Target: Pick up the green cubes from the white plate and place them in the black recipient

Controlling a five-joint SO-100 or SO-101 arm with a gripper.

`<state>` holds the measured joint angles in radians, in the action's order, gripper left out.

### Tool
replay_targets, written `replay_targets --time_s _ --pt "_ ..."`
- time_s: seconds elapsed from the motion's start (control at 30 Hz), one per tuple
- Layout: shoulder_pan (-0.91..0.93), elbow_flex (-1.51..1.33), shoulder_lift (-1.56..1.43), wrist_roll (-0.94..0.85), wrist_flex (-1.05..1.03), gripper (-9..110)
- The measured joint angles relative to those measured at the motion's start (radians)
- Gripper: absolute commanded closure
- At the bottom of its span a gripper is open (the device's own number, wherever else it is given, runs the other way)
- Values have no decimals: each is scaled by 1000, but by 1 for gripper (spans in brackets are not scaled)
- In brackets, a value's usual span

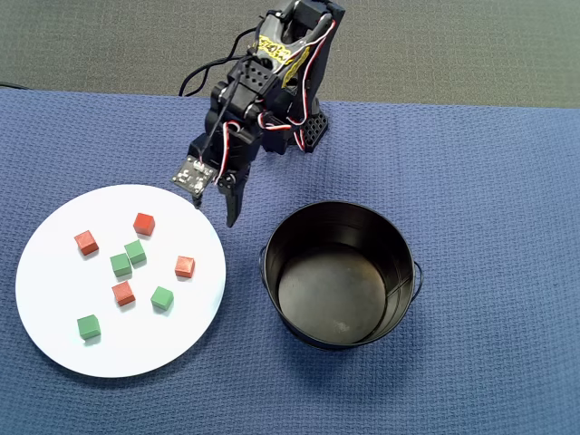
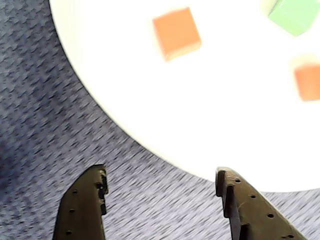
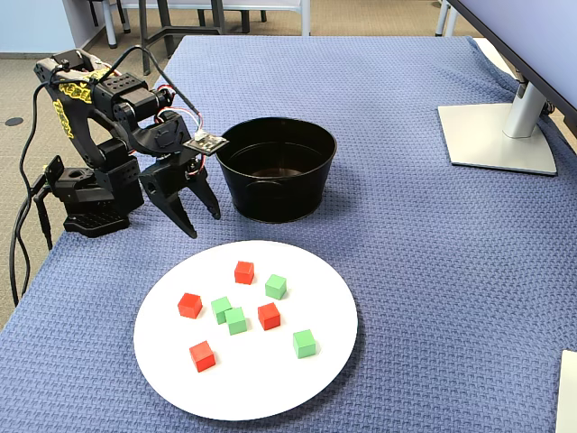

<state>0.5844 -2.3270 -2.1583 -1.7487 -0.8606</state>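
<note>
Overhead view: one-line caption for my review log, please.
Open end effector hovers near the white plate bearing four green and four red cubes; the black bucket is empty.

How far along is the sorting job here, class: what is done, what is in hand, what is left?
Done: nothing; the black bucket looks empty. In hand: nothing; the claw is open, poised beside the white plate over the blue cloth. Left: all four green cubes sit on the plate among red ones.

Glossy black metal bucket [image 1: 340, 276]; woven blue cloth [image 1: 489, 181]; matt plate [image 1: 54, 299].
</note>
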Motion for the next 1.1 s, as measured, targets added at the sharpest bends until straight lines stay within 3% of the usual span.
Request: replay_targets --time_s 0.17,0.43,0.73,1.1 --pt "18 69 89 49 0 79" --pt "44 307 253 433 -155 77" --pt "184 466 423 439 -175 76" --pt "204 664 729 377 -132 76"
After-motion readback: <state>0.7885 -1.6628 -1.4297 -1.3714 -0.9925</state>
